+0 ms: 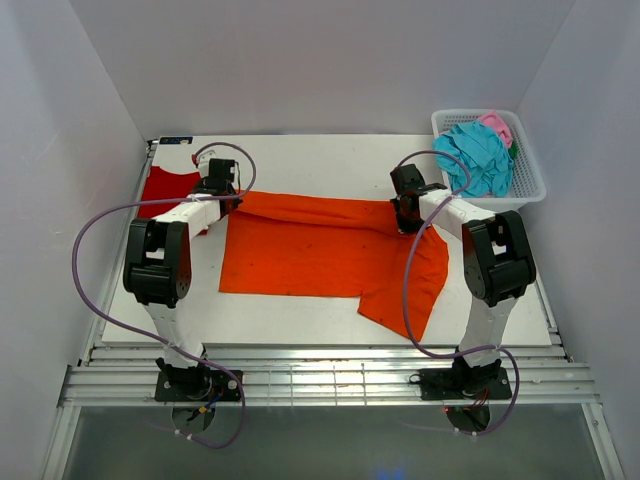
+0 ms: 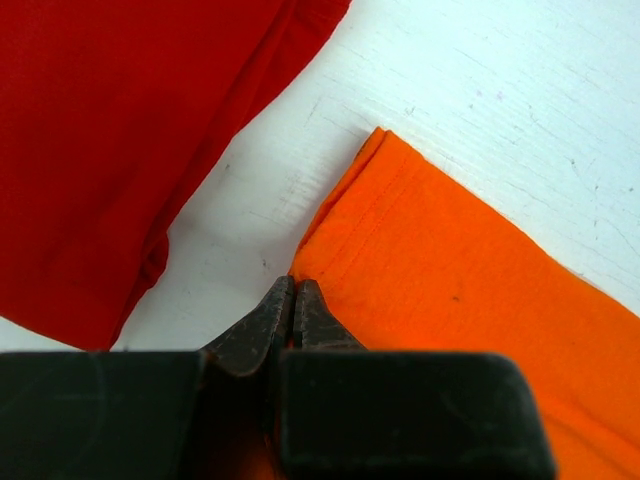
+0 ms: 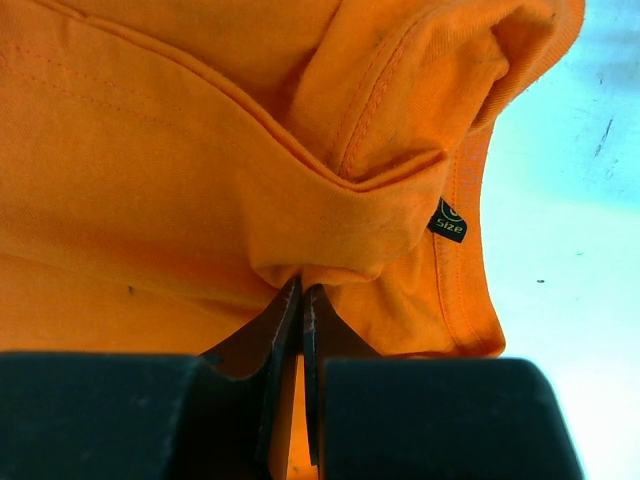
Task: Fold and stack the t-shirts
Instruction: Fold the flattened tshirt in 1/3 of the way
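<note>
The orange t-shirt (image 1: 320, 248) lies spread across the middle of the table, one sleeve hanging toward the front right. My left gripper (image 1: 226, 196) is shut on its left edge; the left wrist view shows the jaws (image 2: 293, 290) pinched on the orange hem (image 2: 350, 215). My right gripper (image 1: 408, 215) is shut on a fold of the orange cloth near the collar, where the right wrist view shows the closed jaws (image 3: 300, 295) and a black size tag (image 3: 450, 222). The folded red t-shirt (image 1: 165, 190) lies at the back left, beside the left gripper (image 2: 110, 150).
A white lattice basket (image 1: 530, 185) at the back right holds teal (image 1: 480, 155) and pink (image 1: 497, 125) shirts. White walls enclose the table on the left, back and right. A metal rail (image 1: 330, 375) runs along the front by the arm bases.
</note>
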Robot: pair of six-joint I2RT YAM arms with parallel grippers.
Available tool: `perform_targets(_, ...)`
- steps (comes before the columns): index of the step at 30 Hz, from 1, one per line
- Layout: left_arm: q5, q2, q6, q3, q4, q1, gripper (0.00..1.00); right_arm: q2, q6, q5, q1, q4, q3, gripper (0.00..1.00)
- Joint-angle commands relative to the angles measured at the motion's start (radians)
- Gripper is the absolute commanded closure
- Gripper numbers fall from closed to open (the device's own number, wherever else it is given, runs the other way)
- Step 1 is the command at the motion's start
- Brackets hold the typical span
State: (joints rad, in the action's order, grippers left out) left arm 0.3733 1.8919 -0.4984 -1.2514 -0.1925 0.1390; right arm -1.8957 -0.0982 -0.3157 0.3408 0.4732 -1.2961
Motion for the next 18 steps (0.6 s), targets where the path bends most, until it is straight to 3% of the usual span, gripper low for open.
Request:
perform_targets(1,0.006,-0.034,0.0,0.006,-0.019,-0.009,0.92,-0.011,-0.008,-0.028,-0.002,0.01,-0.011,0.92)
perform_targets(2,0.01,-0.031,-0.003,0.007,-0.034,-0.01,0.88,-0.013,-0.009,-0.029,0.0,0.008,-0.008,0.92)
perform_targets(3,0.015,-0.031,-0.008,0.015,-0.042,-0.009,0.68,-0.009,-0.011,-0.029,0.0,0.007,-0.006,0.92)
perform_targets(5,0.027,-0.039,-0.014,0.027,-0.057,-0.009,0.4,-0.009,-0.012,-0.031,0.0,0.005,0.0,0.92)
perform_targets(7,0.027,-0.051,-0.022,0.053,-0.062,-0.009,0.22,-0.006,-0.014,-0.033,0.0,0.004,0.003,0.92)
perform_targets(10,0.042,-0.083,-0.038,0.078,-0.084,-0.007,0.02,-0.005,-0.015,-0.034,0.0,0.005,0.004,0.92)
perform_targets(16,0.036,-0.184,-0.045,0.095,-0.027,0.037,0.02,0.007,-0.018,-0.049,0.003,-0.004,0.004,0.92)
perform_targets(18,0.056,-0.215,-0.031,0.092,0.008,0.094,0.04,0.024,-0.015,-0.059,0.003,-0.007,0.004,0.87)
